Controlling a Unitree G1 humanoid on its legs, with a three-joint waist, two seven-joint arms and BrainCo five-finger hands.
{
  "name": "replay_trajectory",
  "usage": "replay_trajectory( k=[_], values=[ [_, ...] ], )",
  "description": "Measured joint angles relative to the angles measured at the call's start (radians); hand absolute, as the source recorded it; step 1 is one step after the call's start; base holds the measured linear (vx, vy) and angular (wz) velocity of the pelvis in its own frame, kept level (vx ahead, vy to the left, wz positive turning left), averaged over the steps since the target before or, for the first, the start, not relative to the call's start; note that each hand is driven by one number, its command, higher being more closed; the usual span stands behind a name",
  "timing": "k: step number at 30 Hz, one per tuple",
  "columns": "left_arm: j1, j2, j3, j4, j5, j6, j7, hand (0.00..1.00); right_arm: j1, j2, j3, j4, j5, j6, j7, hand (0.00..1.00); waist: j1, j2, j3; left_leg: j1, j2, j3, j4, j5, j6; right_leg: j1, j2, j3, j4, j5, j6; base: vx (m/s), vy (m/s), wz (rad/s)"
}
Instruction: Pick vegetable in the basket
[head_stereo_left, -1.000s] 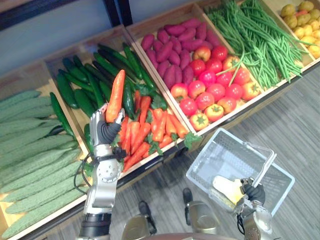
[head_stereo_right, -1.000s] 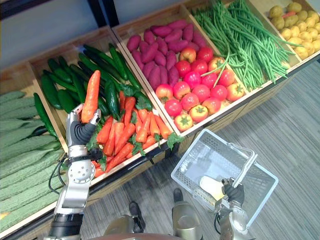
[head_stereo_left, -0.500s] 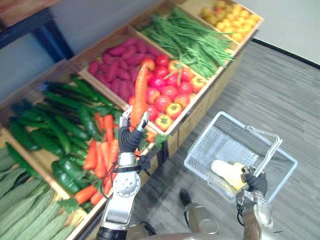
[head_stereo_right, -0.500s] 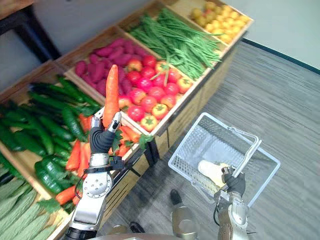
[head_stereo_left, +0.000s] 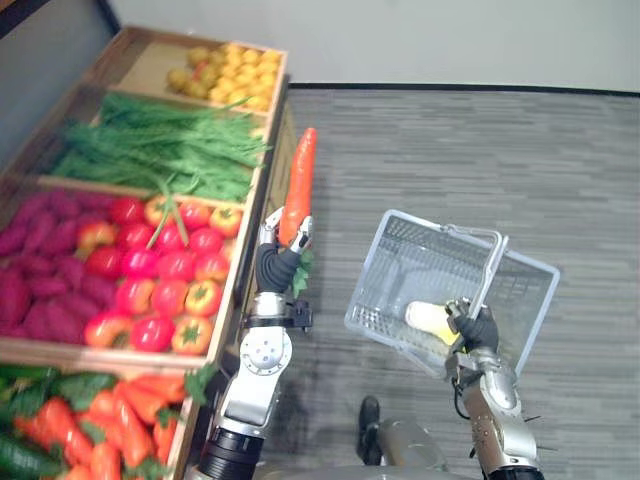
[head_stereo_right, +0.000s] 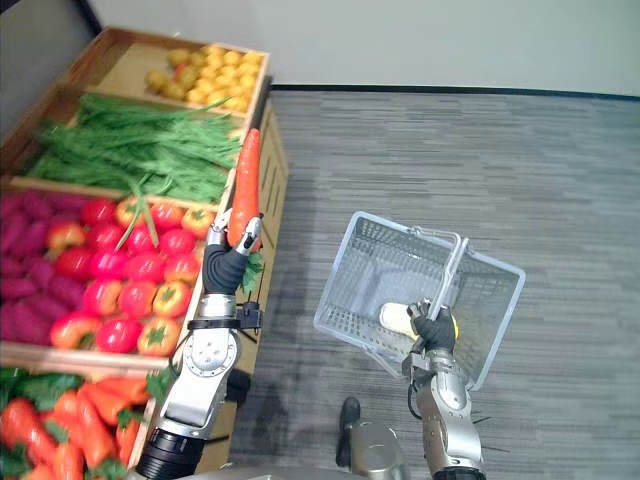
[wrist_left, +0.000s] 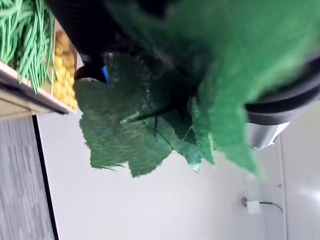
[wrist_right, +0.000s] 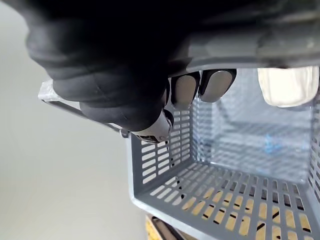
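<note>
My right hand (head_stereo_left: 474, 330) grips the handle (head_stereo_left: 490, 275) of the grey basket (head_stereo_left: 400, 290), fingers curled round it; a pale vegetable (head_stereo_left: 428, 318) lies inside. My left hand (head_stereo_left: 272, 268) clasps the carrot (head_stereo_left: 299, 190) upright, beside the basket's rim. I should swing it over the opening, lower it, then release.

Orange carrot (head_stereo_left: 300, 185), green leaves (wrist_left: 135, 135); pale grey slotted basket (head_stereo_left: 385, 280); red tomatoes (head_stereo_left: 160, 270); grey streaked floor (head_stereo_left: 450, 140).
</note>
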Motion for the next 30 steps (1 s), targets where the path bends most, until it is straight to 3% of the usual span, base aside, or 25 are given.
replay_trajectory(
  k=[1,2,3,5,7,11,20,24,25,30],
  values=[
    [0.0,-0.001,-0.004,0.0,0.0,0.0,0.0,1.0,-0.004,-0.003,0.016,0.0,-0.002,0.0,0.0,1.0,0.016,0.005,-0.003,-0.013,-0.037,-0.057,-0.135,0.037,-0.045,0.013,-0.003,0.041,-0.003,0.008,0.021,0.24,0.187,-1.34],
    [0.0,-0.002,-0.007,0.0,0.0,0.0,0.0,1.0,-0.003,-0.006,0.022,-0.002,-0.002,0.0,0.0,1.0,0.017,0.012,-0.008,-0.011,-0.036,-0.066,-0.197,0.084,-0.063,0.016,0.004,0.059,-0.005,0.009,0.034,0.19,0.187,-1.19],
    [-0.001,-0.013,-0.012,0.0,0.0,-0.001,0.0,1.0,-0.002,-0.013,0.031,-0.006,-0.001,0.001,0.001,1.0,0.017,0.034,-0.018,-0.012,-0.02,-0.072,-0.279,0.184,-0.06,0.025,0.023,0.08,-0.013,0.005,0.057,0.16,0.197,-0.77],
    [-0.006,-0.01,-0.037,0.031,0.0,0.0,-0.003,1.0,0.014,0.003,0.031,-0.015,0.0,0.008,0.004,1.0,0.004,0.016,-0.03,0.041,-0.037,-0.049,-0.337,0.169,-0.049,0.043,0.006,0.112,-0.035,0.015,0.081,0.18,0.202,-0.48],
    [-0.009,-0.009,-0.06,0.062,-0.004,0.0,-0.006,1.0,0.023,0.026,0.049,-0.047,0.021,0.009,0.012,1.0,-0.013,-0.006,-0.041,0.098,-0.084,-0.009,-0.443,0.207,-0.02,0.044,-0.031,0.13,-0.051,0.02,0.092,0.17,0.183,-0.22],
    [-0.012,-0.008,-0.111,0.125,-0.03,0.005,-0.029,1.0,0.025,0.032,0.069,-0.069,0.073,0.014,0.026,1.0,-0.013,-0.009,-0.043,0.155,-0.117,0.011,-0.511,0.218,-0.01,0.073,-0.059,0.144,-0.078,0.021,0.115,0.09,0.128,-0.09],
    [-0.083,0.009,-0.317,0.411,-0.016,0.069,-0.142,1.0,0.077,0.019,0.218,-0.076,0.243,0.048,0.076,1.0,-0.038,-0.035,-0.064,0.202,-0.125,0.003,-0.605,0.256,-0.019,0.098,-0.064,0.142,-0.114,0.021,0.116,0.01,0.001,0.01],
    [-0.126,0.009,-0.321,0.51,0.016,0.079,-0.141,1.0,0.098,-0.014,0.256,-0.076,0.316,0.061,0.09,1.0,-0.038,-0.039,-0.067,0.221,-0.127,0.0,-0.661,0.286,-0.023,0.095,-0.06,0.142,-0.12,0.021,0.116,-0.05,-0.03,0.01],
    [-0.14,0.013,-0.32,0.536,0.033,0.087,-0.14,0.0,0.098,-0.024,0.27,-0.076,0.333,0.067,0.091,1.0,-0.039,-0.039,-0.067,0.228,-0.128,0.0,-0.68,0.298,-0.023,0.095,-0.059,0.141,-0.125,0.021,0.116,-0.05,-0.02,-0.02],
    [-0.164,0.013,-0.319,0.591,0.083,0.102,-0.14,0.0,0.101,-0.069,0.312,-0.076,0.391,0.085,0.095,1.0,-0.041,-0.04,-0.067,0.24,-0.128,-0.002,-0.722,0.322,-0.024,0.093,-0.055,0.137,-0.134,0.024,0.119,-0.04,-0.018,0.02]
  ],
)
